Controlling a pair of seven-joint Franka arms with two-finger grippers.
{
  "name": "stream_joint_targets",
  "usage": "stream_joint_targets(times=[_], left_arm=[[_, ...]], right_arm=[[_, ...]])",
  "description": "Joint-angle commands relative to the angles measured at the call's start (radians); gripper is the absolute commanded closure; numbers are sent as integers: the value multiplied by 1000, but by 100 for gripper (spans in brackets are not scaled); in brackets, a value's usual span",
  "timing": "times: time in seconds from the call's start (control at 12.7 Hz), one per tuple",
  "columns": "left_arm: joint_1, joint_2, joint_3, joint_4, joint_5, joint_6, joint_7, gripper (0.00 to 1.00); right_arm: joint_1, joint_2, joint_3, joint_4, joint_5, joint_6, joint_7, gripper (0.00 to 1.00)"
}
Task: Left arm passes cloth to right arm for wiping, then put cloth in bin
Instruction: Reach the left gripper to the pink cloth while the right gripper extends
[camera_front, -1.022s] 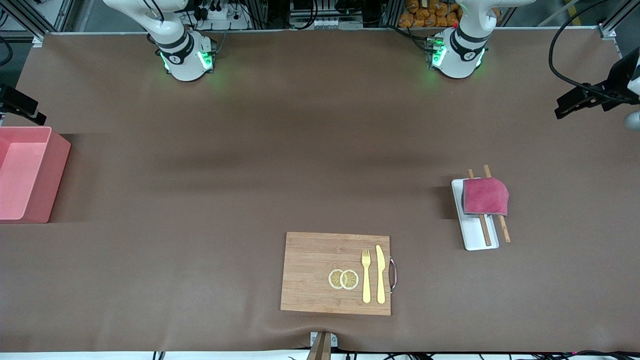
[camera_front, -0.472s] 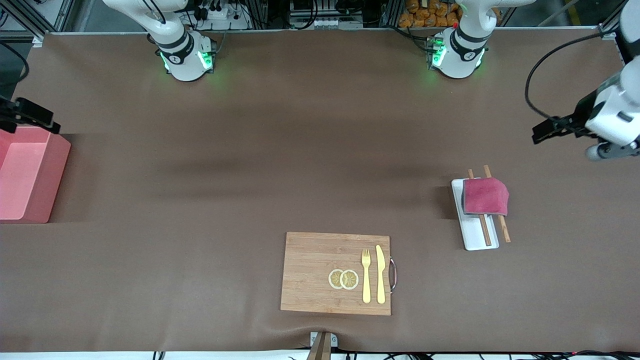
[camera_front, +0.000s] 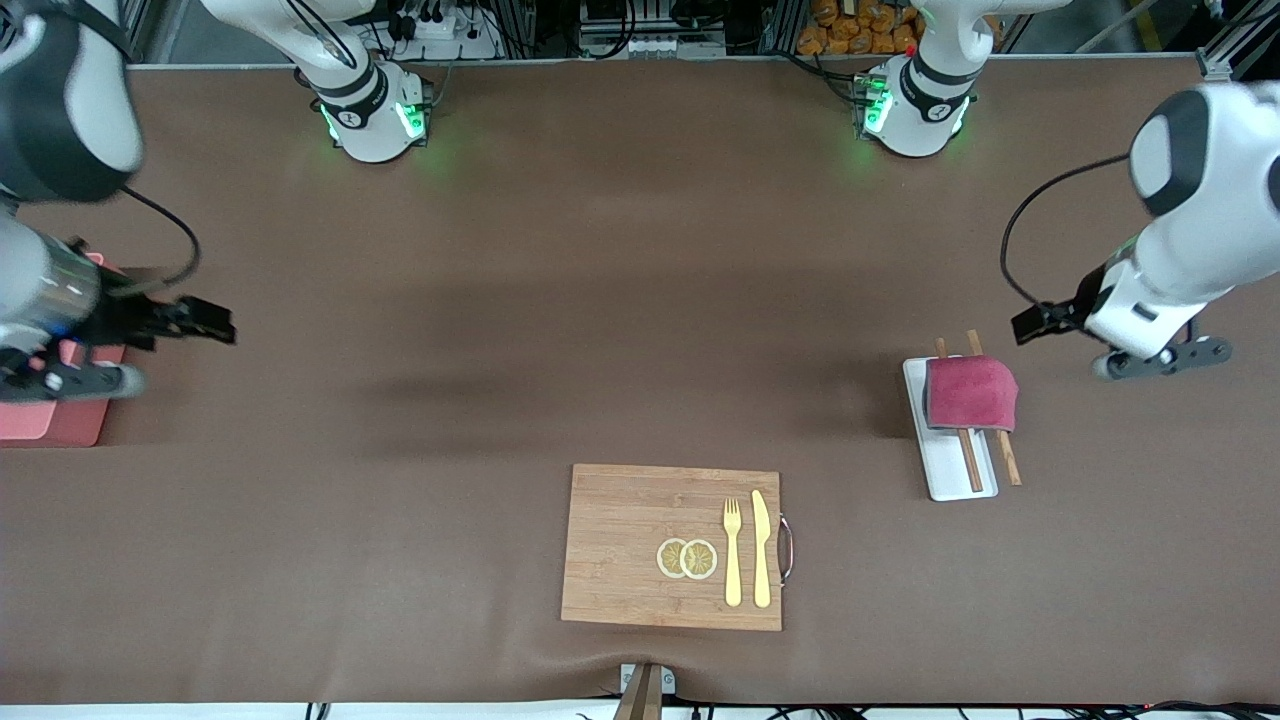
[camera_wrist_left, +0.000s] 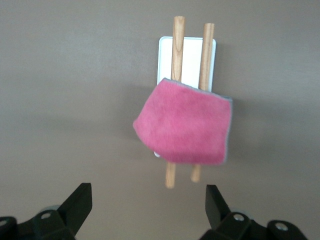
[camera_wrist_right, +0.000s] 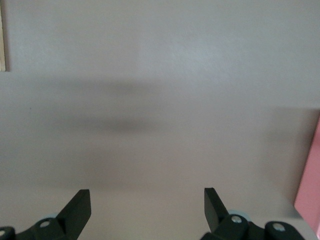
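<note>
— What has changed in the last second?

— Both my arms have swung in from the table's ends. My left gripper (camera_front: 1035, 322) has come down from the edge of the front view and now hangs in the air close to the cloth (camera_front: 970, 392), toward the left arm's end of the table. My right gripper (camera_front: 205, 325) has moved out past the bin (camera_front: 60, 425) and hangs over bare table just beside it.

— Are your fingers ready?

— Yes. On both grippers the jaws stand wide apart and hold nothing; each wrist view shows two black fingertips with nothing held between them.

— Where does the cloth lie?

— It is draped over two wooden chopsticks (camera_front: 968, 458) and the white tray (camera_front: 950, 480) under them. In the left wrist view the cloth (camera_wrist_left: 186, 125) sits straight ahead of my open left fingers, centred between them. The chopsticks and tray run lengthwise in line with my approach, both chopsticks over the tray, side by side. My left arm is far nearer to the cloth — the right is well apart from it, at the opposite end.

— And the containers?

— The bin is mostly hidden by my right arm, so I cannot tell what is in it. The wooden board (camera_front: 640, 545) carries a fork (camera_front: 733, 552), a knife (camera_front: 761, 548) and two lemon slices (camera_front: 687, 559).
</note>
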Motion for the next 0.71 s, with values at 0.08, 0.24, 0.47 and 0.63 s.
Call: stream_joint_targets(times=[0.08,0.24,0.47,0.63], left_arm=[[0,98,-3,5,48,92,-14,0],[-5,134,-3,5,48,121,-28,0],[-20,174,-5,-21,48,193,-76,0],[-42,180,-7,-35,48,199,-122,8]], right_arm=[[32,62,-7,44,39,82,-6,0],[37,76,-6,44,61,104,-3,0],[74,70,-4,46,282,95,9,0],[65,71,-4,41,376,92,18,0]])
